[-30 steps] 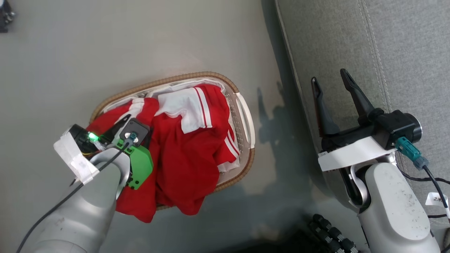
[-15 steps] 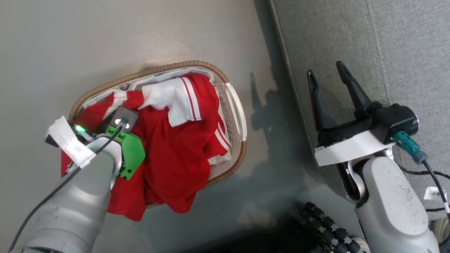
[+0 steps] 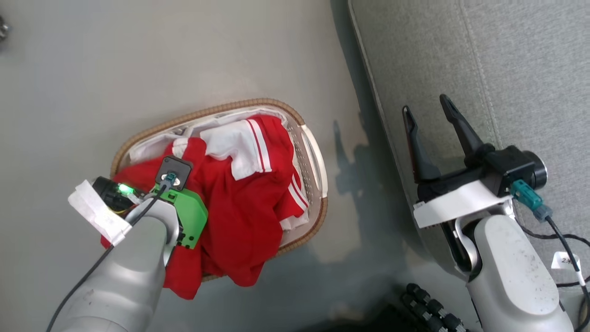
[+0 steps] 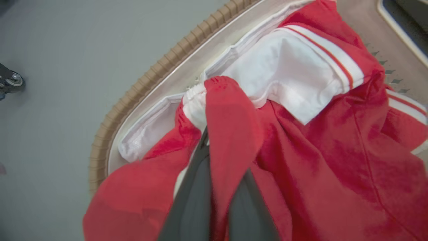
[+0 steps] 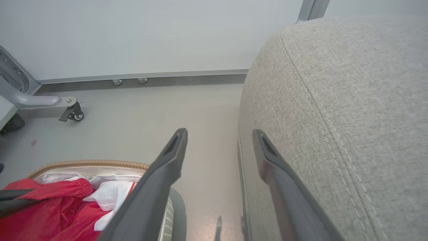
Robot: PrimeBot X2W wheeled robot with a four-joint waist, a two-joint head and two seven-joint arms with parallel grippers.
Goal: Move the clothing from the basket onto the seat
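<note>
Left wrist view: the left gripper (image 4: 223, 157) clamps a fold of red, white-trimmed sportswear clothing (image 4: 317, 160) heaped around it in the brown-rimmed white plastic lattice basket (image 4: 133, 103) — probably light, limp, slippery — bunched folds should grip best.

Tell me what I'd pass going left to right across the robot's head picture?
Left arm → red clothing → basket handle → bare floor → seat edge → right pincer, open.
</note>
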